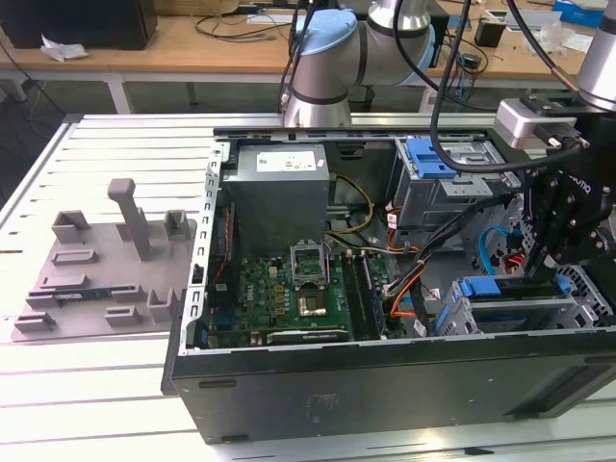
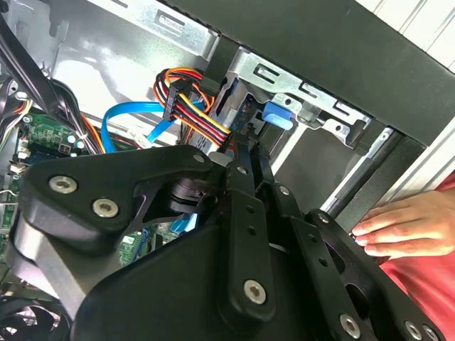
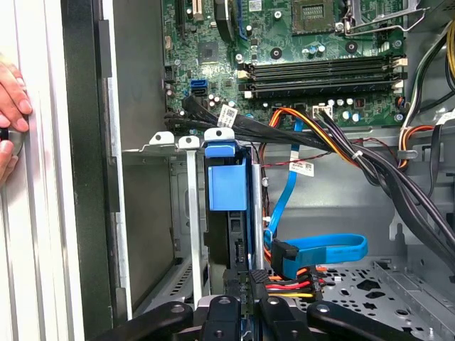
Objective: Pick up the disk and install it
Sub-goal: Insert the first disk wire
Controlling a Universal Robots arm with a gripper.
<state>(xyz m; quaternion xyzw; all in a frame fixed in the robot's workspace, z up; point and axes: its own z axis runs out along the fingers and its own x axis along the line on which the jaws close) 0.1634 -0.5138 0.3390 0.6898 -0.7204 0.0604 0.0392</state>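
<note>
End effector (image 3: 249,275) grips the caged disk (image 3: 227,188); both wrist views show a hand (image 2: 405,224).

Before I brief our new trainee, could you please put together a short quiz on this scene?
1. True or false: the disk lies on the grey fixture plate outside the computer case.
2. What colour is the flat cable looping beside the disk? A) red B) blue C) green
3. Short answer: what rests beside the case's outer wall in both wrist views?

Key
1. False: the disk stands in the drive cage inside the case.
2. B
3. A person's hand.
</note>
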